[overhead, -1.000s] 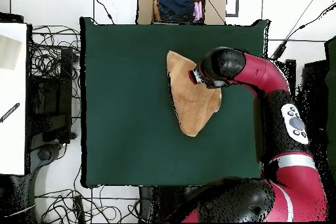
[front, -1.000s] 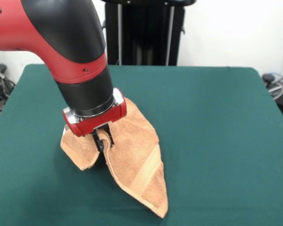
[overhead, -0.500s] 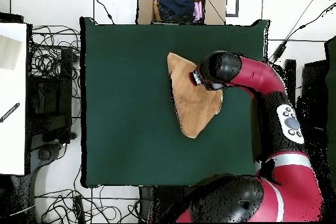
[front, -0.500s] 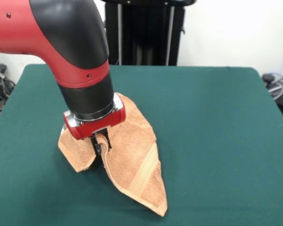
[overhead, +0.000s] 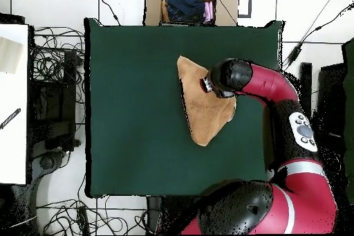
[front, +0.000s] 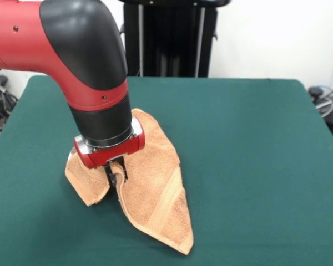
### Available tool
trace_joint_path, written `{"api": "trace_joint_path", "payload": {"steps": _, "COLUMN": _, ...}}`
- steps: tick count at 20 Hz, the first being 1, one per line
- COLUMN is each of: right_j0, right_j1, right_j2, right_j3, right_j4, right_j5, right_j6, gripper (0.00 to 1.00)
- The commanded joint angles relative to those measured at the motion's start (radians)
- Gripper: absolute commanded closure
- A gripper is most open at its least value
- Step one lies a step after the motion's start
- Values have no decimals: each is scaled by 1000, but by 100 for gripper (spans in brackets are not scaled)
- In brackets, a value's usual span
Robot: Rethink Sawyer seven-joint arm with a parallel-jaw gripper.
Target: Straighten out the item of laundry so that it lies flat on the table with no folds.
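The hand is pinching a raised fold of the towel, fingers closed on it, while the folded cloth is lying on the worktop with its long axis trailing toward the near edge

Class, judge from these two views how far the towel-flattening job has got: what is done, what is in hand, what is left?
Done: nothing finished; the towel lies folded over into a pointed shape on the table. In hand: the pincer is shut on a raised pleat of the towel. Left: pull the fold open and spread the towel flat.
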Motion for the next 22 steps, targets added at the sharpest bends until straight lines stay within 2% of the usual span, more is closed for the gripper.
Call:
{"api": "trace_joint_path", "payload": {"steps": 1, "right_j0": 27, "right_j1": 32, "right_j2": -38, "right_j3": 116, "right_j4": 25, "right_j5": -56, "right_j6": 274, "gripper": 100}}
{"api": "trace_joint_path", "payload": {"steps": 13, "right_j0": 75, "right_j1": -42, "right_j2": -107, "right_j3": 181, "right_j4": 13, "right_j5": -121, "right_j6": 313, "gripper": 100}}
{"api": "trace_joint_path", "payload": {"steps": 22, "right_j0": 107, "right_j1": -105, "right_j2": -149, "right_j3": 226, "right_j4": 42, "right_j5": -99, "right_j6": 310, "gripper": 100}}
